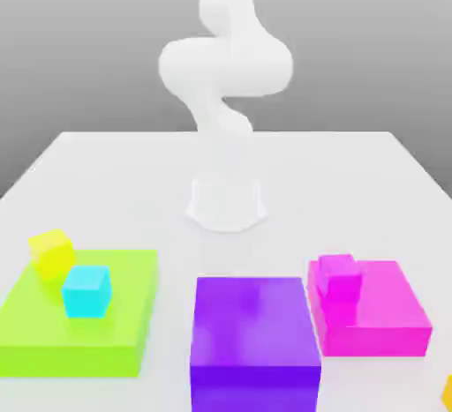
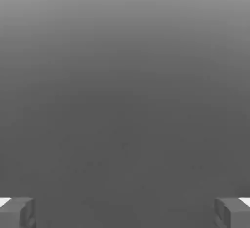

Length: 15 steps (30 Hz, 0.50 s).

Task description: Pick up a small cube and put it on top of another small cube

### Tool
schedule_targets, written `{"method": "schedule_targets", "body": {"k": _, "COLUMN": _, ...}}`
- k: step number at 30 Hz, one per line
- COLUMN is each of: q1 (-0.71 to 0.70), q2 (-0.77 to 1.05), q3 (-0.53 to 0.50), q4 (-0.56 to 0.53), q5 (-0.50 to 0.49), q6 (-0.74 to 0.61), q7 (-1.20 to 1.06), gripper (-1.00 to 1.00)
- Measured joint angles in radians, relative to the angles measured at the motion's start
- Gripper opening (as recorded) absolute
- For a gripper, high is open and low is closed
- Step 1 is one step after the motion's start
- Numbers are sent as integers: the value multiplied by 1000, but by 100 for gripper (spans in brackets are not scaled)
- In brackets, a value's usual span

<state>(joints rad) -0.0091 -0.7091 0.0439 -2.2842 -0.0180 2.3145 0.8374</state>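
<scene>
Nothing is grasped yet: the gripper [image 2: 125, 212] has its fingers [image 2: 17, 212] wide open. Next it must reach the orange-yellow cube [image 1: 448, 393] at the worktop [image 1: 115, 172] edge.

Table [image 1: 106, 163]: smooth matt white, faint sheen; arm [image 1: 225, 66] plain white, smooth, plastic-looking, soft shading, no visible texture; purple block [image 1: 254, 331] glossiest of the lot, pale reflections on its top face; green block [image 1: 53, 331] and pink block [image 1: 388, 313] flat saturated colour, smooth, slightly satin; cyan cube [image 1: 86, 291], lemon-yellow cube [image 1: 51, 253], magenta cube [image 1: 339, 278] same plain plastic look; orange-yellow cube [image 1: 448, 393] just a smooth sliver at the frame edge; fingertips [image 2: 17, 212] dull grey, matt.
</scene>
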Motion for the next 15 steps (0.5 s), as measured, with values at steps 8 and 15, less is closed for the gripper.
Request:
{"method": "schedule_targets", "body": {"k": 8, "q1": -24, "q2": 293, "q3": 146, "q4": 51, "q5": -80, "q6": 48, "q7": 137, "gripper": 0}}
{"method": "schedule_targets", "body": {"k": 15, "q1": -16, "q2": 548, "q3": 249, "q4": 95, "q5": -179, "q6": 86, "q7": 276, "gripper": 0}}
